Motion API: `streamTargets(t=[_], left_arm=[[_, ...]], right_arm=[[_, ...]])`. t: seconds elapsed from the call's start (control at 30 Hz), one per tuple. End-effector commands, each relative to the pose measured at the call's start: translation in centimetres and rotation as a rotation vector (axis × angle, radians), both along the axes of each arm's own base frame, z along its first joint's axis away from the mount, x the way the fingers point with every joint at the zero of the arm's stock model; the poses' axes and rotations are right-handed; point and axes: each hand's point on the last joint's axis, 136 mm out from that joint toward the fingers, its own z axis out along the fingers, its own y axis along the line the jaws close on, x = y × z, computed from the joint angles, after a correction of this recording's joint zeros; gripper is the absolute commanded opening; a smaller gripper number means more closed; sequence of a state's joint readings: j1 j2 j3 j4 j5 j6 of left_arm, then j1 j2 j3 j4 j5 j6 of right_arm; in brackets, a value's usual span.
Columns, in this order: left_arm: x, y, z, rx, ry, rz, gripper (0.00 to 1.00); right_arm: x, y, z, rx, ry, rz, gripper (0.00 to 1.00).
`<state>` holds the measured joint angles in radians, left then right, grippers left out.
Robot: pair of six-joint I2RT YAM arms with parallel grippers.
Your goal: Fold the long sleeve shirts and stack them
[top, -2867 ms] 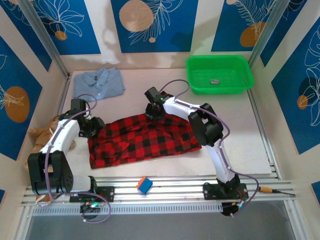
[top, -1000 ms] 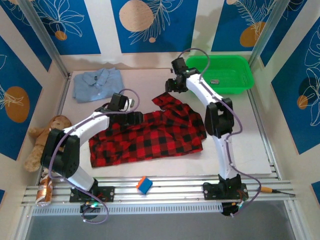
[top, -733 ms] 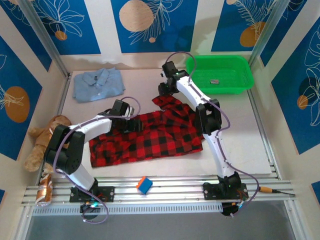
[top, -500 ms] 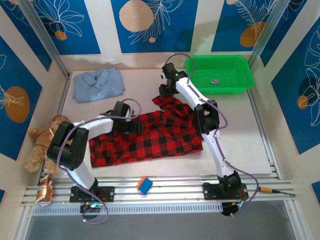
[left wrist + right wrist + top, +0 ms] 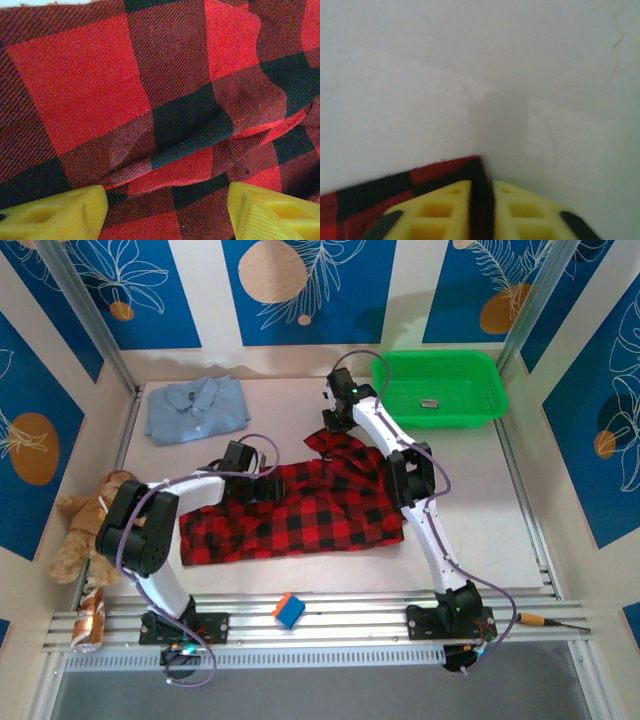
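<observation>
While the red-and-black checked flannel shirt (image 5: 290,515) lies spread across the middle of the tabletop (image 5: 475,490), the right end effector (image 5: 335,422) reaches out to its far corner, not far from the green basket (image 5: 450,420). In the right wrist view its two yellow fingers (image 5: 440,210) are pressed together on the very tip of that corner. A thin dark strip of cloth is pinched between them, and the checked fabric runs off to the lower left over the pale surface.

The left end effector (image 5: 262,487) is over the far edge of the same shirt, left of its middle. Seen from the left wrist camera, its yellow fingers (image 5: 55,212) stand wide apart, with nothing held. Wrinkled red and black squares lie close beneath them, but whether the tips touch the cloth cannot be told.

The light blue shirt (image 5: 197,407) lies by itself at the far left of the tabletop — collar showing, well apart from the flannel shirt. A small dark item (image 5: 430,403) rests in the basket. A teddy bear (image 5: 85,525) sits beyond the left edge, beside the left arm. A blue block (image 5: 288,610) lies on the rail at the near edge, between the two arm bases.
</observation>
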<state>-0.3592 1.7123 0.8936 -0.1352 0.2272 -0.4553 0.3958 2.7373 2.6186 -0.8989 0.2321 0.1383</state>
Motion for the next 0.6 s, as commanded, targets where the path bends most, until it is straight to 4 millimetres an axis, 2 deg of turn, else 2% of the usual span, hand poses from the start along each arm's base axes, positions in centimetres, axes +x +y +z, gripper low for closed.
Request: streamTargets(t=[0.0, 0.03, 0.1, 0.2, 0.27, 0.4, 0.47, 0.57], left_arm=[[-1.0, 1.5, -2.9, 0.025, 0.098, 0.034, 0.68], [-0.8, 1.6, -2.9, 0.019, 0.096, 0.039, 0.68], [0.0, 1.9, -2.7, 0.007, 0.087, 0.057, 0.69], [1.2, 2.6, -2.4, -0.010, 0.074, 0.088, 0.70], [2.0, 2.8, -1.9, -0.025, 0.061, 0.097, 0.70], [3.3, 2.2, 0.0, -0.064, 0.016, 0.083, 0.72], [3.7, 2.0, 1.3, -0.085, -0.012, 0.080, 0.73], [4.3, 1.5, 3.9, -0.128, -0.065, 0.080, 0.76]], right_arm=[[1.4, 0.0, 1.3, 0.082, -0.029, -0.060, 0.04], [2.1, -0.1, 2.6, 0.109, -0.056, -0.081, 0.00], [3.3, -0.2, 6.6, 0.198, -0.123, -0.124, 0.00], [4.4, 0.0, 14.1, 0.311, -0.267, -0.141, 0.00], [4.3, 0.2, 19.2, 0.375, -0.354, -0.129, 0.00], [2.4, 1.0, 27.7, 0.491, -0.471, -0.058, 0.00], [0.9, 1.8, 30.7, 0.540, -0.506, 0.000, 0.00], [-1.6, 3.7, 33.9, 0.589, -0.548, 0.119, 0.00]])
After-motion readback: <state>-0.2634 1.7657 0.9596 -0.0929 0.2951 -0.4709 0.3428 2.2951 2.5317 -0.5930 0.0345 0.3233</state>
